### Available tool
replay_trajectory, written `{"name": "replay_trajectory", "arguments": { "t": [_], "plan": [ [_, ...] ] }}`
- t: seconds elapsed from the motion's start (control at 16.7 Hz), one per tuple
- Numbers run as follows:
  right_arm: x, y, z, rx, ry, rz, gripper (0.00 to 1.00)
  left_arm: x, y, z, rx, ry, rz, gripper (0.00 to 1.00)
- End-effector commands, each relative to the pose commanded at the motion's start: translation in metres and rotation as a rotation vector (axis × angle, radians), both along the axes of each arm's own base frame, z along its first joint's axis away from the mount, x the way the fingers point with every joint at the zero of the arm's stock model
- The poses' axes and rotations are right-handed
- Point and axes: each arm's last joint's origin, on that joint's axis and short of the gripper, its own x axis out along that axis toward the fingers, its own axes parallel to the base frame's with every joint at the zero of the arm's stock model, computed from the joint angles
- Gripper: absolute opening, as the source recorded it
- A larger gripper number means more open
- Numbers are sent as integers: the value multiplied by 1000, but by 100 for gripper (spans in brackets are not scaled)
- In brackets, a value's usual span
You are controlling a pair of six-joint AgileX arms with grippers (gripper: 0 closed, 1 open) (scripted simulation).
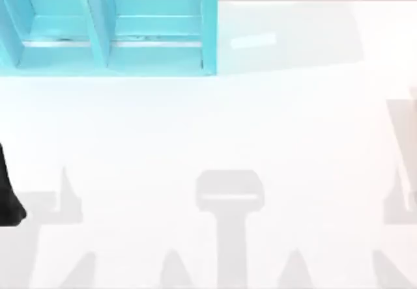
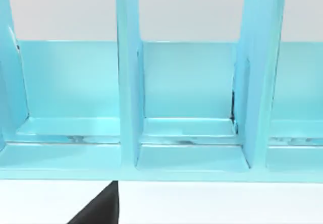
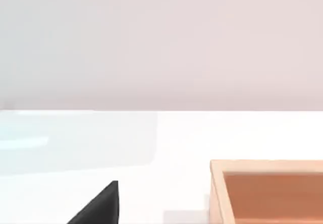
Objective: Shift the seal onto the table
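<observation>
The seal is out of view. The glossy white table [image 1: 215,126] spreads across the top view. A black part of my left arm [image 1: 9,198] pokes in at the table's left edge. A black corner of my left gripper [image 2: 98,209] shows in the left wrist view, low over the table and facing the teal-blue shelf unit [image 2: 128,82]. The shelf compartments facing it hold nothing. A black corner of my right gripper [image 3: 98,206] shows in the right wrist view, just beside an open tan wooden box [image 3: 217,193].
The teal-blue shelf unit [image 1: 98,35] stands at the table's back left, with upright dividers between its compartments. The tan wooden box stands on the table near my right gripper. Grey shadows lie across the table's front.
</observation>
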Motion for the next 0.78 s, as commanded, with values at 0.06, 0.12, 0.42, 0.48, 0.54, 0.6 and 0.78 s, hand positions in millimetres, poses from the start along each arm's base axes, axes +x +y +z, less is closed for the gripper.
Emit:
{"name": "replay_trajectory", "arguments": {
  "t": [0.06,0.12,0.42,0.48,0.54,0.6,0.78],
  "plan": [
    [0,0,0,0,0,0,100,0,0,0,0,0,0,100],
    [0,0,0,0,1,0,100,0,0,0,0,0,0,100],
    [2,-7,27,-40,147,-58,100,0,0,0,0,0,0,100],
    [5,-10,36,-53,205,-77,100,0,0,0,0,0,0,100],
    [8,-13,46,-66,271,-97,100,0,0,0,0,0,0,100],
    [13,-17,56,-78,345,-116,100,0,0,0,0,0,0,100],
    [38,-33,84,-103,604,-163,100,0,0,0,0,0,0,100]
  ]
}}
